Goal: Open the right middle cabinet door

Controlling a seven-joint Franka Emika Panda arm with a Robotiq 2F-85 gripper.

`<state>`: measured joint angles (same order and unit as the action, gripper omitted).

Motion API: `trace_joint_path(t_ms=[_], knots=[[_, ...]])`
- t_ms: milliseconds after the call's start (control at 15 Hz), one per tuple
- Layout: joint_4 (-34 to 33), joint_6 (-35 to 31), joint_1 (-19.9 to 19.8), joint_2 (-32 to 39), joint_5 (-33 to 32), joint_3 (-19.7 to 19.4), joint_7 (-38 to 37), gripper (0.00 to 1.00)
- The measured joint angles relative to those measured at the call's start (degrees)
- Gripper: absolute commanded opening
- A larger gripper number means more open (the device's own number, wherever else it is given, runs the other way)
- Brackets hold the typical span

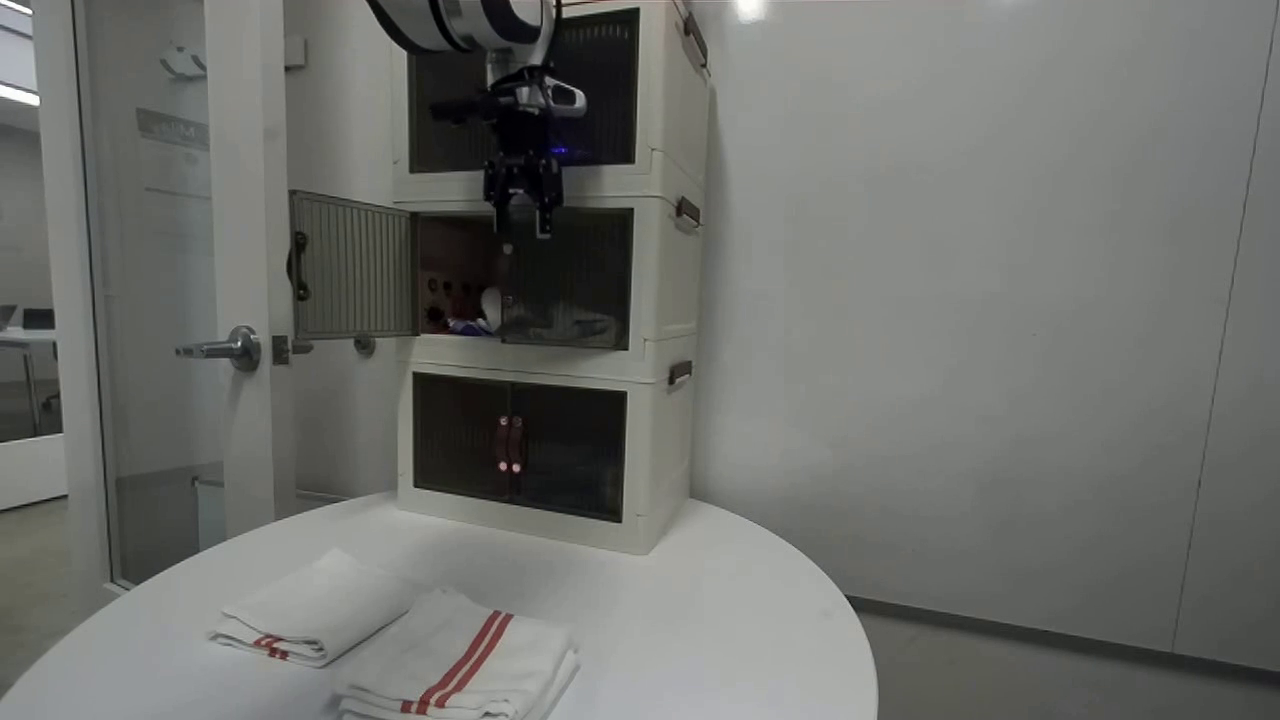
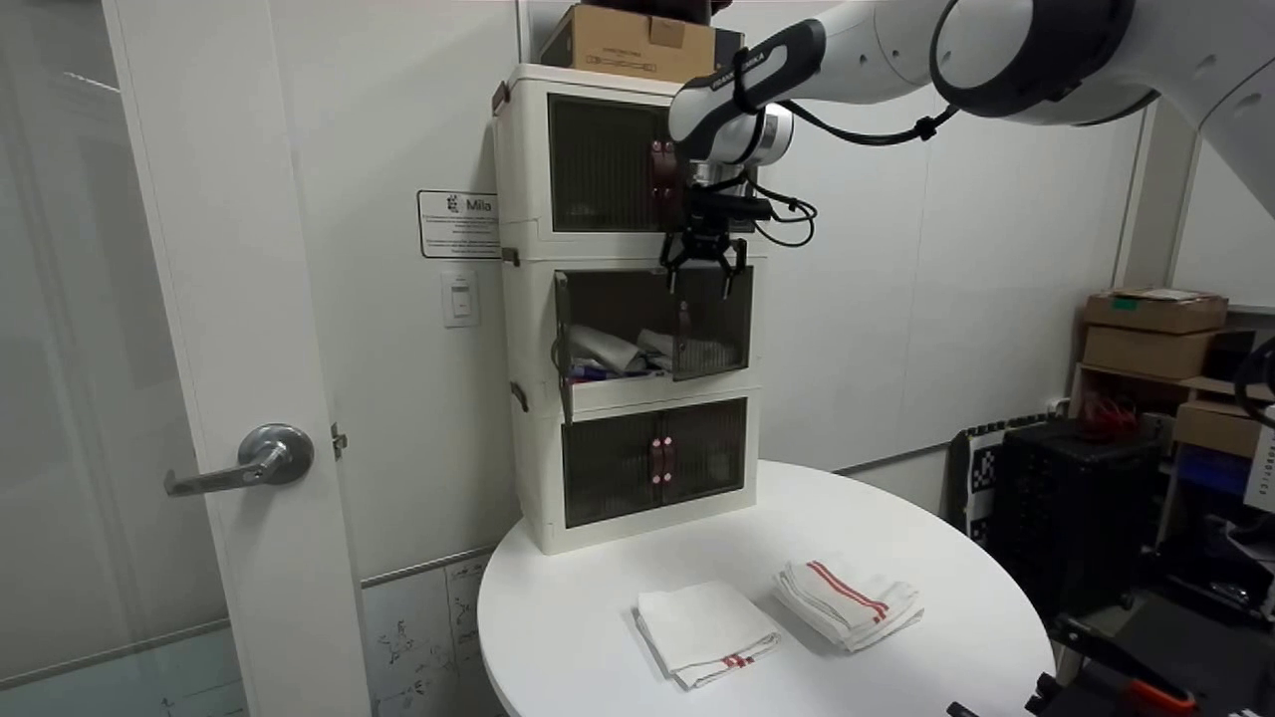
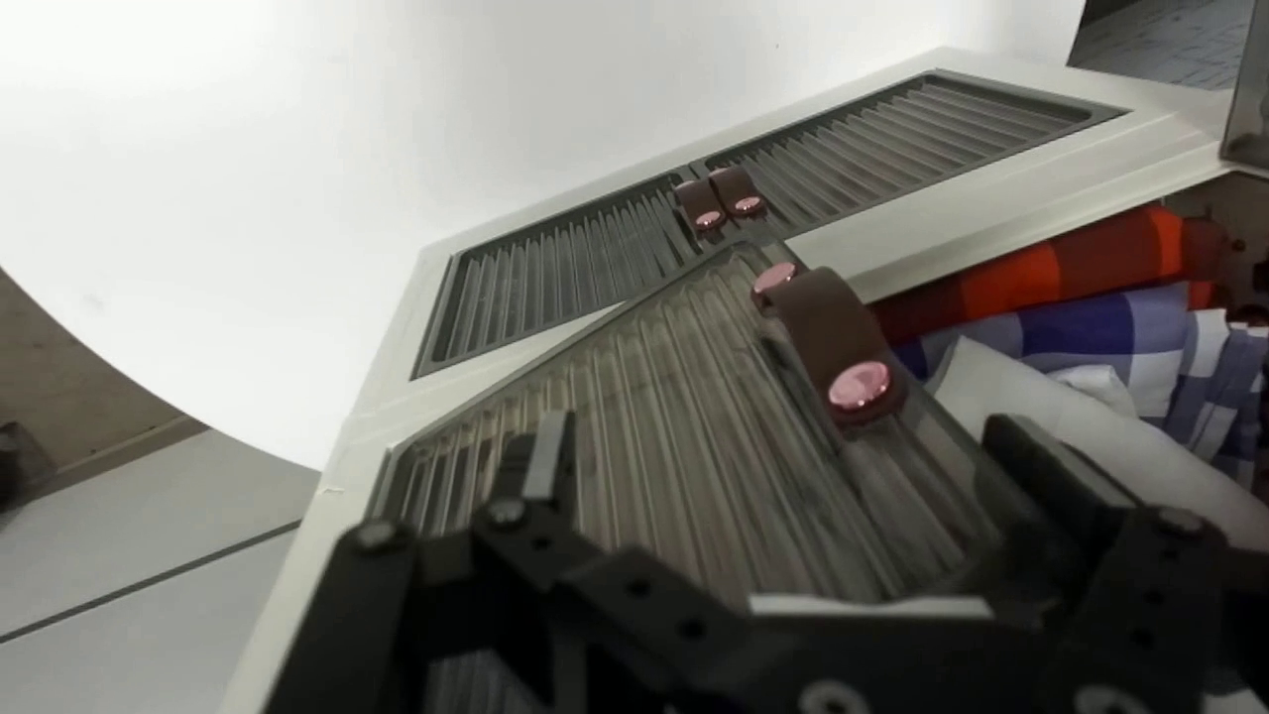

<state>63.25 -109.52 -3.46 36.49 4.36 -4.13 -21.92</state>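
Tbl [image 1: 720,600]: mid cab [image 1: 668,280] cloths [image 3: 1110,332], R door [image 3: 689,426] ajar

This place appears to be a lab with the look of an office. In an exterior view, a robot arm [image 2: 877,55] hangs above a round table [image 2: 568,617], a wall sign [image 2: 459,224] says "Mila", and a whiteboard [image 2: 418,637] carries handwriting. A desk [image 1: 25,338] also stands past a glass door [image 1: 240,280].

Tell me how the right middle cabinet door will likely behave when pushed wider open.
The right middle cabinet door should swing rather than slide, since it stands ajar at an angle. Its ribbed pane looks rigid, so it probably won't flop. Looking thin, it may be light for its size.
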Motion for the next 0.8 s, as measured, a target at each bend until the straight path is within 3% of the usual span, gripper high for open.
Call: trace_joint_path(t_ms=[533,800], knots=[[13.5,-0.3,-1.7,-9.6,0.0,-2.1,-0.3,1.0],[18.8,-1.7,-4.0,-13.0,-0.1,-3.7,3.6,1.0]])
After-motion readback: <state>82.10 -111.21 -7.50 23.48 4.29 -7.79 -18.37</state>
